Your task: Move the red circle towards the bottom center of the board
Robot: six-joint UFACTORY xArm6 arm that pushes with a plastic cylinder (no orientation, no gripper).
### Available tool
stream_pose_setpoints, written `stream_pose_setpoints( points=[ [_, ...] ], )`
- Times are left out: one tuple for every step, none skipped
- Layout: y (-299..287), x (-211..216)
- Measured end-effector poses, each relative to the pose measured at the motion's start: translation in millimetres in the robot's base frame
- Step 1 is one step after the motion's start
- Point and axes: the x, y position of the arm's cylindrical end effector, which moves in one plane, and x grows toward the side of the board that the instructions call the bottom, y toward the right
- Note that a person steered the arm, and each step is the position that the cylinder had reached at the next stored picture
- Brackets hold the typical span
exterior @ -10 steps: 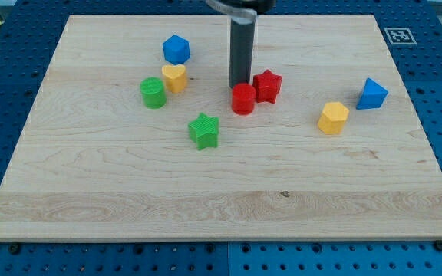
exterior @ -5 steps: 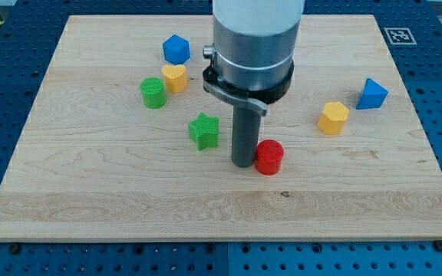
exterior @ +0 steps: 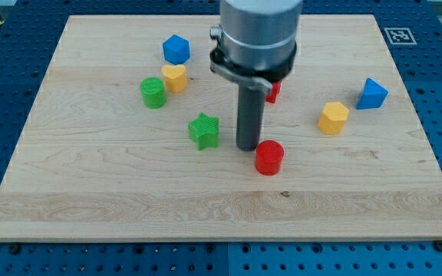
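My tip [exterior: 247, 147] is seen resting on the surface [exterior: 113, 192] at the lower end of the straight dark rod, which is carried under a grey cylindrical arm housing [exterior: 257, 38]. No end effector with jaws is fitted, so nothing is held and there is nothing to open or close. The tip is placed just beside the red circle [exterior: 268, 157], at its upper left; whether the two touch cannot be told. The red circle is found a little right of the surface's middle, in the lower half, with bare wood between it and the bottom edge. The green star [exterior: 204, 130] is seen near the tip, on the view's left. A red star [exterior: 272, 90] is mostly hidden behind the arm, with only a sliver shown at the rod's right. Further to the view's right, a yellow block [exterior: 333, 118] and a blue block [exterior: 371, 93] are set near each other. At the upper left, a green cylinder [exterior: 153, 93] and a yellow heart [exterior: 174, 77] are placed just beside each other, with a blue block [exterior: 176, 49] above them.
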Motion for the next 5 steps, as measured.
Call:
stream_pose_setpoints(
  points=[
    [11, 56],
    [21, 94],
    [25, 108],
    [23, 107],
    [7, 107]
  ],
)
